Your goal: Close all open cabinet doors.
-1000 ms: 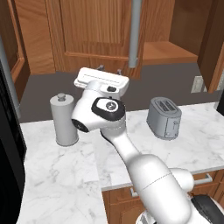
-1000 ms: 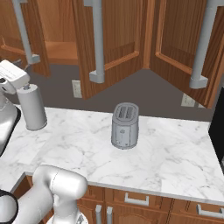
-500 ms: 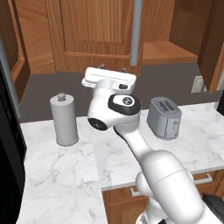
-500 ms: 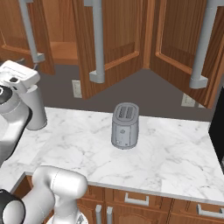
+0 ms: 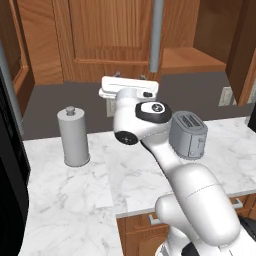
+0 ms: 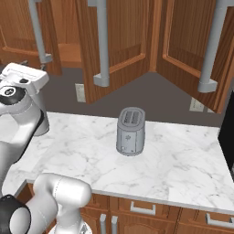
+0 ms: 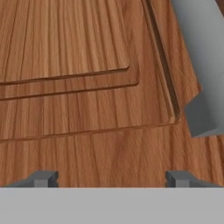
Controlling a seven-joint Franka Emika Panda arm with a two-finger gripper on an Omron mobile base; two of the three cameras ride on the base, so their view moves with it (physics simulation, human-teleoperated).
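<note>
Wooden cabinet door [image 7: 87, 109] faces the raised claw [image 7: 113, 178] (tips spread, holding nothing).

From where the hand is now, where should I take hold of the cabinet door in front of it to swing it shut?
Judging by the hand view, take the cabinet door by its grey bar handle: it stands proud of the flat panel along the free edge. Come from the front, fingers straddling the bar. The gripper is open, facing bare wood.
</note>
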